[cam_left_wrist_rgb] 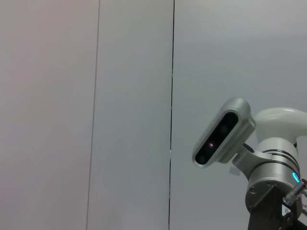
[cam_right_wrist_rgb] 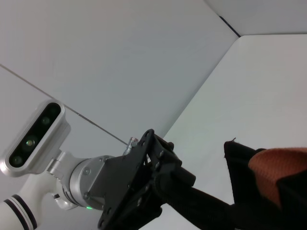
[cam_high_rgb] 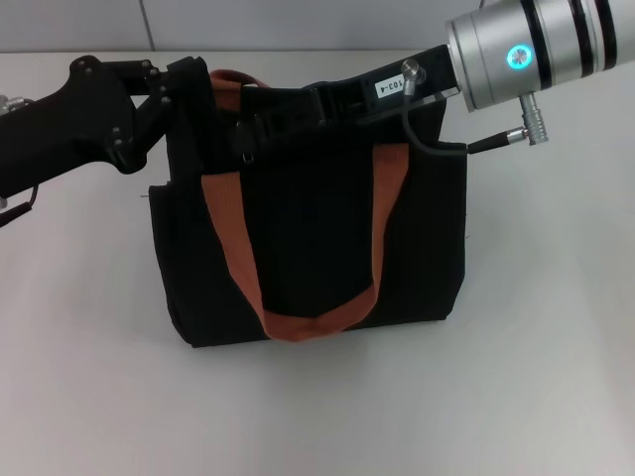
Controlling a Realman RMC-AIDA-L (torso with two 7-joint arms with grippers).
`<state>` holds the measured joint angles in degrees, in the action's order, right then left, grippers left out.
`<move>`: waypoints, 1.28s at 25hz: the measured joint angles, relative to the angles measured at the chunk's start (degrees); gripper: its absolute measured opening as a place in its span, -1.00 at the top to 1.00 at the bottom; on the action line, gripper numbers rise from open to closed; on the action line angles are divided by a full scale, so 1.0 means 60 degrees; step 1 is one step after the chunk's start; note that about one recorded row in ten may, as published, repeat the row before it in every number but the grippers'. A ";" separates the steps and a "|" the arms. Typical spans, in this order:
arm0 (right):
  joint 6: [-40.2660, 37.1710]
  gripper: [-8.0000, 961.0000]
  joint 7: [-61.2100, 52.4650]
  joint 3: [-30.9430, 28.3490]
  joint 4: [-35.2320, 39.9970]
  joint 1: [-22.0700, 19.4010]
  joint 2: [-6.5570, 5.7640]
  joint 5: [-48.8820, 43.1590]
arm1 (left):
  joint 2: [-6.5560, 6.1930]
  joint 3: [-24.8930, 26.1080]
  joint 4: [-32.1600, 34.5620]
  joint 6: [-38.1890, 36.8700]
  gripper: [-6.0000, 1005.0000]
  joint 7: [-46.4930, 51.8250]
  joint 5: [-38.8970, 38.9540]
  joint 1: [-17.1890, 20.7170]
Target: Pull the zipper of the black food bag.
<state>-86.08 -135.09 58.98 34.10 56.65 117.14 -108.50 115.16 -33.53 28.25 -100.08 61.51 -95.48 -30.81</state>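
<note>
From the head camera we see the black food bag (cam_high_rgb: 317,228) standing on the white worktop (cam_high_rgb: 536,397). The left hand (cam_high_rgb: 184,94) sits at the bag's top corner, and the right hand (cam_high_rgb: 288,119) lies along its upper edge beside the zipper (cam_high_rgb: 244,149). The left hand is clenched, but we cannot tell whether the right hand is. The left wrist camera shows only wall and the right arm's wrist. The right wrist camera catches a corner of the bag (cam_right_wrist_rgb: 249,167).

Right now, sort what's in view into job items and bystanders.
Job:
- black food bag
- zipper pull on its top edge
- left gripper at the bag's top left corner
- right gripper over the zip line

Bystanders:
- white table
- wall
</note>
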 joint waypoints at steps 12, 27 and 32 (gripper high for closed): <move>0.0177 0.22 0.0000 0.0078 0.0104 0.0007 0.0088 -0.0002 | 0.0170 -0.0063 -0.0002 -0.0108 0.94 0.0148 -0.0027 -0.0501; 0.0442 0.41 0.0109 0.0149 0.0115 -0.0088 0.0123 -0.0006 | 0.0136 0.0062 -0.0007 -0.0150 0.94 0.0084 0.0070 -0.0198; 0.0510 0.61 0.0189 0.0227 0.0130 -0.0094 0.0170 -0.0012 | 0.0170 0.0026 -0.0007 -0.0218 0.94 0.0073 0.0070 -0.0173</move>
<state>-83.02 -133.95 60.35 34.89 56.09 118.16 -108.57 116.19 -33.38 28.21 -101.39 61.95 -95.06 -31.85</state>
